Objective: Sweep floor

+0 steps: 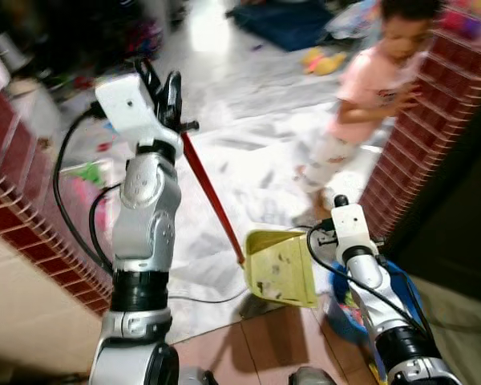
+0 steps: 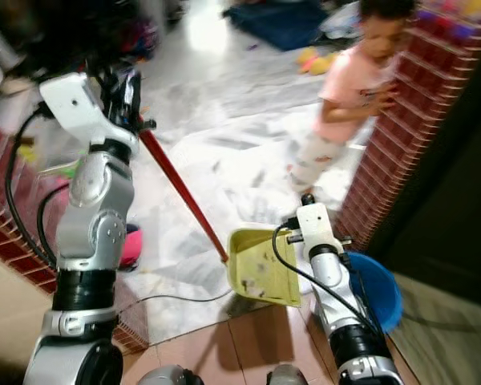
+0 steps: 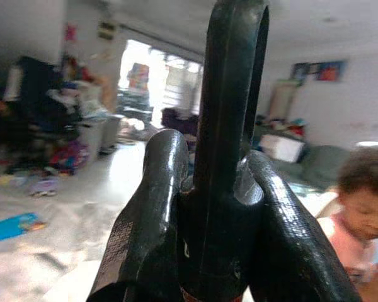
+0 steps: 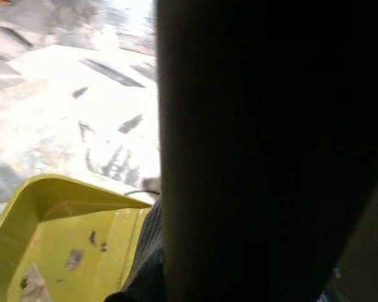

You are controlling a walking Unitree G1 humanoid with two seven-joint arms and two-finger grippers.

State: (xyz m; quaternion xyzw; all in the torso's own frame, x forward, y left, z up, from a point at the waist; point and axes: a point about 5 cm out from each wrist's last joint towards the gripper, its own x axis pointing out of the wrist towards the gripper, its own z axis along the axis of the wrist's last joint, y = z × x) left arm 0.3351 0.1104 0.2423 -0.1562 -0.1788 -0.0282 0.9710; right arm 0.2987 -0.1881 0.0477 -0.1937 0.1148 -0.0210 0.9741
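My left gripper (image 1: 167, 90) is raised at the upper left, shut on the black top of a red dustpan handle (image 1: 212, 196). In the left wrist view both fingers (image 3: 156, 207) wrap the dark grip. The handle slants down to the right and ends at the left edge of the yellow dustpan (image 1: 280, 269). The dustpan is tilted just above the floor, with dark specks and a bit of litter inside (image 4: 63, 251). My right gripper (image 2: 292, 233) sits at the dustpan's right edge, not gripping it; its fingers are mostly hidden.
A child in a pink shirt (image 1: 377, 88) stands close ahead on the right, beside a red brick pillar (image 1: 417, 136). A brick wall (image 1: 24, 208) runs along the left. A blue bucket (image 2: 378, 293) sits under my right arm. Toys (image 1: 325, 60) and a blue mat (image 1: 280, 20) lie farther back.
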